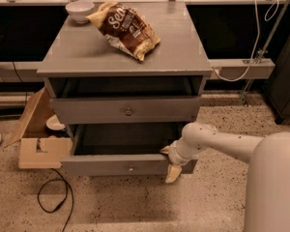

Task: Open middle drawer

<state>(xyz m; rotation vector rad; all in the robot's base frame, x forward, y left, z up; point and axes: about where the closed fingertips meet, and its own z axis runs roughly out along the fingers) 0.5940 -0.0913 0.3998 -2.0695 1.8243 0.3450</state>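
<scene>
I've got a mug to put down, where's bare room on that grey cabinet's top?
Front half of the cabinet top, between chip bag and front edge. Back left is crowded: bowl, bag. Gripper: right end of open middle drawer.

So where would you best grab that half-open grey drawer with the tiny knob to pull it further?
On the middle drawer, take the front panel's top edge, coming from above and in front. The knob is tiny and round, likely slippery to pinch; the drawer stands partly out, so its thin upright panel is exposed. The tool is at that panel's right end.
</scene>
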